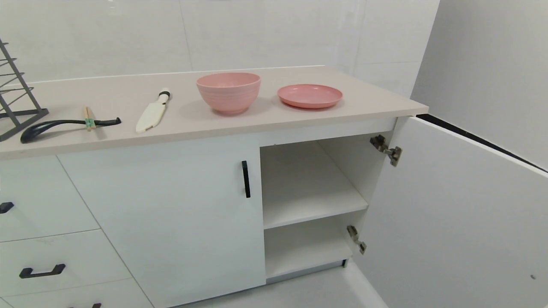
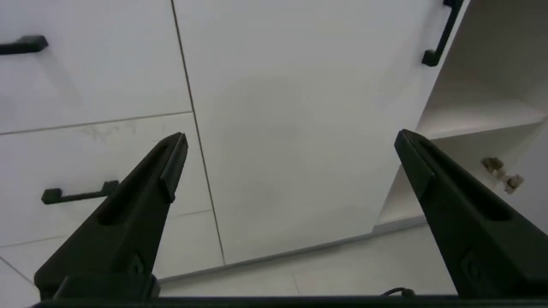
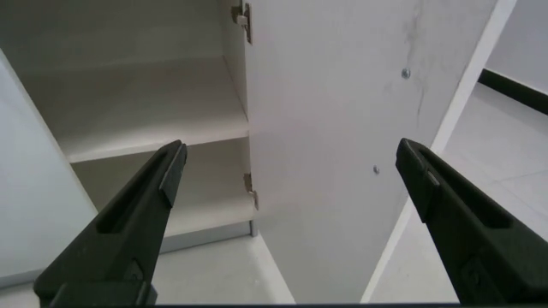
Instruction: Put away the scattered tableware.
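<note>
On the beige countertop (image 1: 107, 92) stand a pink bowl (image 1: 228, 91) and, to its right, a flat pink plate (image 1: 309, 95). Left of the bowl lie a cream knife with a black band (image 1: 153, 111), a black ladle (image 1: 60, 126) and a pair of wooden chopsticks (image 1: 88, 118) across its handle. My left gripper (image 2: 289, 147) is open, low down, facing the shut white cabinet door (image 2: 300, 120). My right gripper (image 3: 289, 152) is open too, facing the open cabinet's shelves (image 3: 145, 120) and the swung-out door (image 3: 360, 128).
The right cabinet door (image 1: 449, 214) stands open, showing two bare shelves (image 1: 308, 201). Left of it is a shut door with a black handle (image 1: 245, 179), then drawers (image 1: 43, 261). A dark wire rack (image 1: 15, 94) stands at the counter's far left. Tiled wall behind.
</note>
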You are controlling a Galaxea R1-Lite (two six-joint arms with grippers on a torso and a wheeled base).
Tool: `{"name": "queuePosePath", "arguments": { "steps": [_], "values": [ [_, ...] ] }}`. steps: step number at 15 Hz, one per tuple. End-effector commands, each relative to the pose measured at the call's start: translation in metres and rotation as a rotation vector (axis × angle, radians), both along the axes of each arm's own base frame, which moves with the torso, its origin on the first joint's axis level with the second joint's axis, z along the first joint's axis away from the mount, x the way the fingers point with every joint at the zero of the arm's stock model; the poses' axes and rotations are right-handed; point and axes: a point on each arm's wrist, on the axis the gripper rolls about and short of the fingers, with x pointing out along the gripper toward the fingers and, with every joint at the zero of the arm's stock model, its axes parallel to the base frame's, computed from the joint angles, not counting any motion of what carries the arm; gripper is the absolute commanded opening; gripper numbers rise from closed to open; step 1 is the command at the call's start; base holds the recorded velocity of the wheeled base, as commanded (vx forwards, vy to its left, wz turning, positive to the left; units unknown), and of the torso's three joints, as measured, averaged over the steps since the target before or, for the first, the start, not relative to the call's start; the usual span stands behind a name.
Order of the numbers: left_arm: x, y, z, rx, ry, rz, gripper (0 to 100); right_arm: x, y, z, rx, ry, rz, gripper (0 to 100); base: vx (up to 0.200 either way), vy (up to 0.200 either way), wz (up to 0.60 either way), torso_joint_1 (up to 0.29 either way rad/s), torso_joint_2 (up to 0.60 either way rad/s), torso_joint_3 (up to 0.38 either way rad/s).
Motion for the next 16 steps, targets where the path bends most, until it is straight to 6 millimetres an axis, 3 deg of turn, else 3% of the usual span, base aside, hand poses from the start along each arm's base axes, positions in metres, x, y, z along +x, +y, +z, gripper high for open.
{"name": "queuePosePath", "arguments": {
  "steps": [1,16],
  "values": [
    [0.0001,0.0,0.0002,0.0,0.0,0.001,100,-0.0001,0.0,0.0002,0.0,-0.003,0.001,100,0.0,0.0,0.0,0.1,-0.45,-0.334],
    [0.0001,0.0001,0.0002,0.0,0.0,0.007,100,-0.0001,0.0,0.0002,-0.001,-0.002,-0.001,100,0.0,0.0,0.0,0.161,-0.49,-0.309]
  ]
}}
